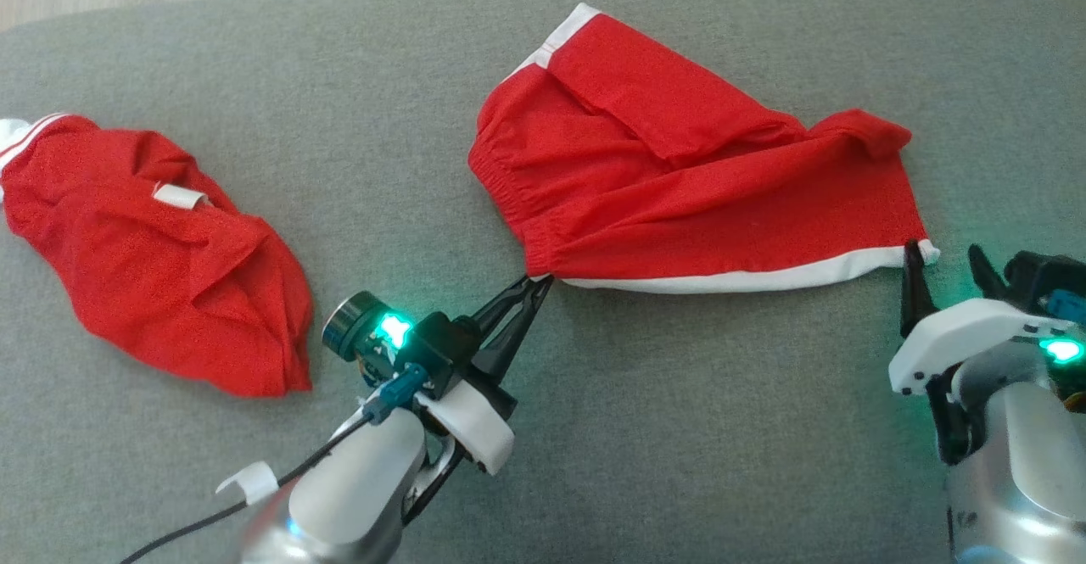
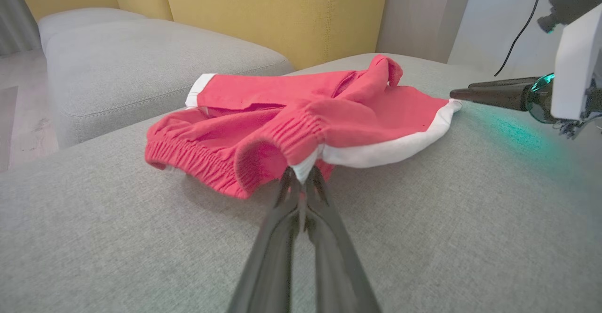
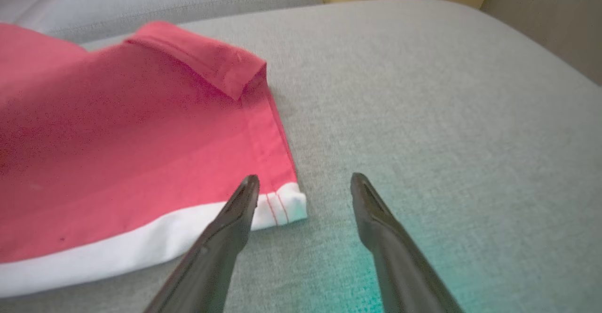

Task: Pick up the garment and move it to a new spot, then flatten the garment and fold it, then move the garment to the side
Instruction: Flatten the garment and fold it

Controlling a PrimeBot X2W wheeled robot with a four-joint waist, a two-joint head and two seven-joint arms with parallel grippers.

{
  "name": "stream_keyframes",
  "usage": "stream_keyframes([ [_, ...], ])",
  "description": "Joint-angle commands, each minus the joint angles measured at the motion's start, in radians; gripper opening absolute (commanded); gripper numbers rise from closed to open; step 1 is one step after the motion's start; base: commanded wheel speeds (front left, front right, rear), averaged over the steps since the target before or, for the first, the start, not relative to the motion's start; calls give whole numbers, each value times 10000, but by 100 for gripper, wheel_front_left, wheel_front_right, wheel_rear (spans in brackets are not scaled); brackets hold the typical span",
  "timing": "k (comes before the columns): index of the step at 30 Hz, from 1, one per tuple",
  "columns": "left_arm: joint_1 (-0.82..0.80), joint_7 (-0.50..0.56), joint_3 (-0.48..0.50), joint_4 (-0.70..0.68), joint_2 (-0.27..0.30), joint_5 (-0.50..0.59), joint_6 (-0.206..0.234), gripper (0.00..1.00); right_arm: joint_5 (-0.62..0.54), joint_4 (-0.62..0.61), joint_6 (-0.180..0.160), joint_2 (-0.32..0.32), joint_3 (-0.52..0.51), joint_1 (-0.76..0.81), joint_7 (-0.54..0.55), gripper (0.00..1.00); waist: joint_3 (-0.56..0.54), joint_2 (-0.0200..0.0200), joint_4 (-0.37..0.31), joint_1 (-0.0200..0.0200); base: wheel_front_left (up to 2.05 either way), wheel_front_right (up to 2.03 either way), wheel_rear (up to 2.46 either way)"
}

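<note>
Two robot arms reach up from the bottom of the head view over a grey sofa cushion [image 1: 679, 428]. The left arm [image 1: 356, 479] comes in from the lower left and angles up and to the right. Its left tool [image 1: 540, 282] is pinched together on the near left corner of the garment [image 1: 679, 182], where the gathered waistband meets the white trim. In the left wrist view, the two dark fingers of the left tool [image 2: 301, 174] press side by side with a fold of white and red cloth caught at their tips.

The right arm [image 1: 1010, 462] rises at the lower right. The right tool [image 1: 943, 250] has its fingers spread apart and holds nothing. One fingertip sits just beside the garment's near right corner. In the right wrist view, the right tool [image 3: 304, 177] has one fingertip at the white corner of the hem and the other over bare cushion. Whether it touches the cloth cannot be told.

There are two red garments. The task's garment, a pair of red shorts with white trim, lies at the centre right. A second red garment [image 1: 161, 259] lies crumpled at the far left, well apart from it.

The shorts' long axis runs left to right across the head view. The elastic waistband faces left, the white stripe runs along the near edge, and the upper layers are rumpled and folded over. A yellow backrest [image 2: 273, 12] stands behind the seat.
</note>
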Motion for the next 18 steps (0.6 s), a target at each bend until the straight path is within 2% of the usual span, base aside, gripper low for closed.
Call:
stream_keyframes([
  [1, -250, -122, 346, -315, 152, 128, 58, 0, -170, -84, -7, -49, 152, -314, 73, 100, 40, 0, 50, 0, 0, 0, 0],
  [7, -263, -123, 378, -438, 143, 193, 47, 0, -579, 652, -7, -49, 244, -600, 351, 100, 162, 0, 126, 0, 0, 0, 0],
  [8, -263, -123, 387, -449, 147, 199, 44, 0, -590, 759, -7, -49, 270, -633, 375, 91, 175, 0, 130, 0, 0, 0, 0],
  [9, -259, -123, 398, -457, 153, 202, 41, 0, -579, 871, -7, -49, 308, -662, 401, 56, 185, 0, 133, 0, 0, 0, 0],
  [10, -252, -123, 410, -459, 162, 203, 38, 0, -586, 958, -7, -49, 349, -691, 404, 12, 188, 0, 133, 0, 0, 0, 0],
  [11, -242, -123, 420, -455, 174, 202, 35, 0, -572, 1024, -7, -49, 401, -714, 382, 0, 182, 0, 131, 0, 0, 0, 0],
  [18, -321, -123, 565, -420, 375, 97, -11, 0, 192, 891, -7, -49, 860, -889, 13, 0, -176, 0, 76, 0, 0, 0, 0],
])
